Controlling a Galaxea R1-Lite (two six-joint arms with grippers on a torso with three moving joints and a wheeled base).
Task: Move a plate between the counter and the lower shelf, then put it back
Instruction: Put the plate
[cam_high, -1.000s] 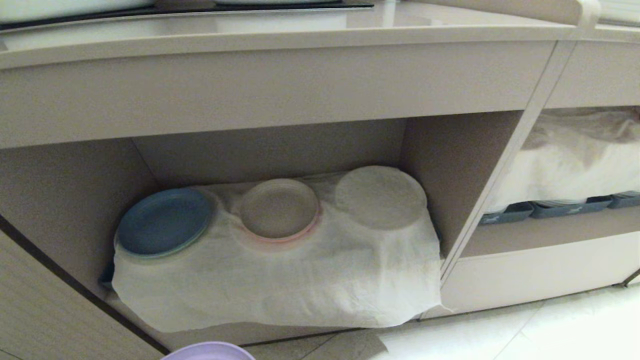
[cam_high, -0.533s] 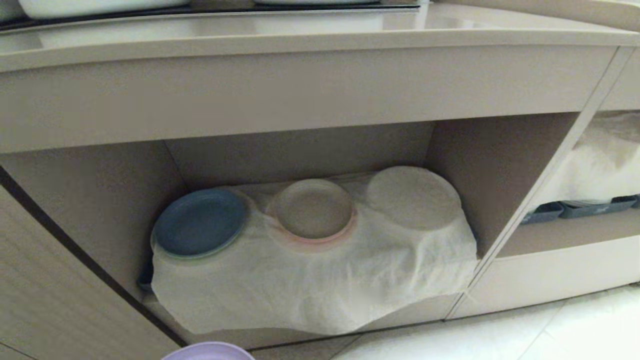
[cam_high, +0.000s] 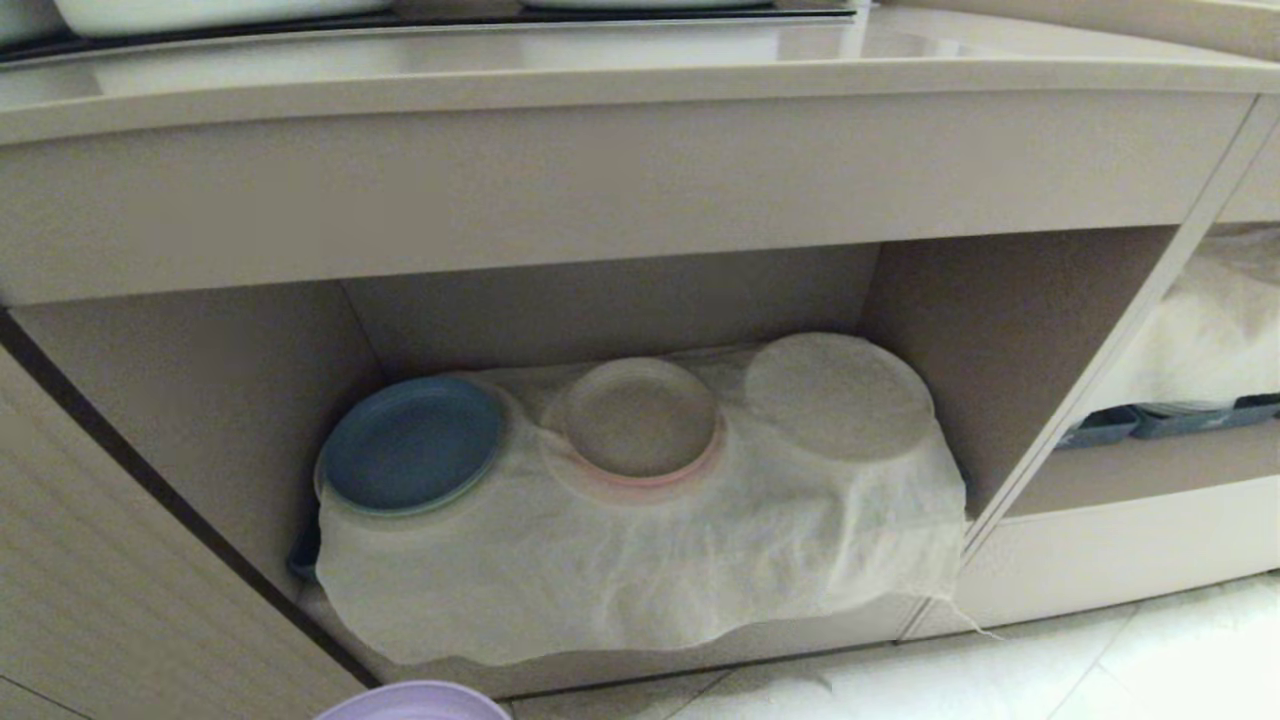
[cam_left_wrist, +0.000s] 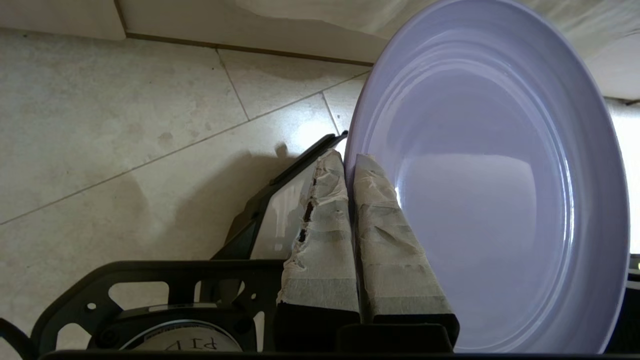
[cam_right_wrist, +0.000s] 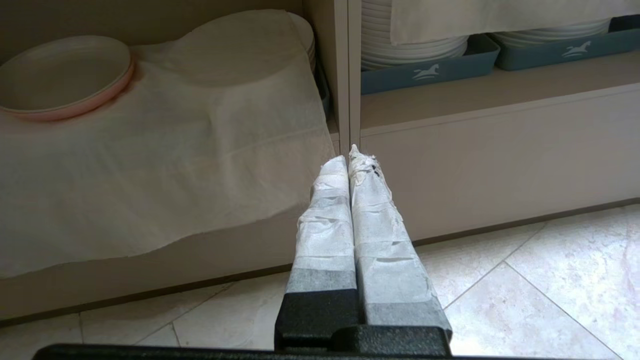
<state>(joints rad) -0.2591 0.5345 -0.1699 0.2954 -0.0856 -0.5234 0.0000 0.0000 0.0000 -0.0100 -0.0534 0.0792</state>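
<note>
Seen from the head camera, going left to right. At the bottom edge, left of centre, only a sliver of the lavender plate (cam_high: 412, 702), below and in front of the lower shelf (cam_high: 620, 300), over the floor (cam_high: 1100, 660). In the left wrist view, gripped at its rim by the left gripper (cam_left_wrist: 350, 160), taped fingers (cam_left_wrist: 320, 240) pressed together on the edge, one to each side of it, plate (cam_left_wrist: 500, 175) held out over the pale tiled floor (cam_left_wrist: 125, 125). Above, along the top of the head view, the beige counter (cam_high: 640, 70) with its rounded front edge, bare of the lavender plate where visible. Inside the shelf, draped with a wrinkled cream cloth (cam_high: 640, 580) hanging over the front edge. On the cloth, at the left a blue plate (cam_high: 412, 445); just beside it, in the middle, a beige-pink plate (cam_high: 640, 420); further right a round stack (cam_high: 838, 395) hidden under the cloth. Beyond the divider, at the far right, grey-blue trays (cam_high: 1150, 420) in the neighbouring cubby. Right gripper (cam_right_wrist: 350, 155) shown only in its own wrist view, taped fingers (cam_right_wrist: 325, 225) pressed together on nothing, pointed at the divider between the two cubbies.
</note>
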